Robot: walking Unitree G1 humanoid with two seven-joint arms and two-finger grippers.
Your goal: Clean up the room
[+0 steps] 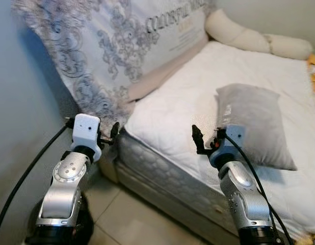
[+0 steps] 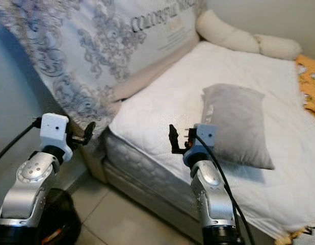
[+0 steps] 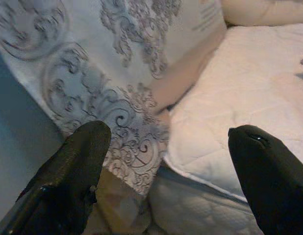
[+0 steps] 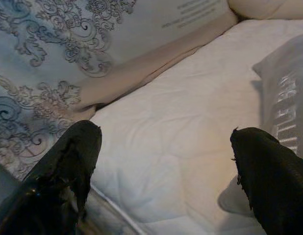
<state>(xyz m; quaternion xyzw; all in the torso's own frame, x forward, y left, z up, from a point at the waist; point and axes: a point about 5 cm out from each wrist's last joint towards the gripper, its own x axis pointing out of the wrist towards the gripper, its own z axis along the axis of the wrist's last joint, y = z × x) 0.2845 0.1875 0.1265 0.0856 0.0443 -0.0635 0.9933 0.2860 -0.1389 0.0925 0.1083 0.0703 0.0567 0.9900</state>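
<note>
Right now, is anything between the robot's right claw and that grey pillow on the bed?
Nothing visible. The right gripper, open, hovers over the white mattress pad, and the grey pillow lies just beyond it with only bare pad between.

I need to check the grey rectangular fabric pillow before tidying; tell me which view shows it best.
The left eye view: the grey rectangular fabric pillow lies whole on the white quilted mattress. The right eye view shows it much the same. The right wrist view catches one edge with lettering; the left wrist view a mere corner at the frame edge.
</note>
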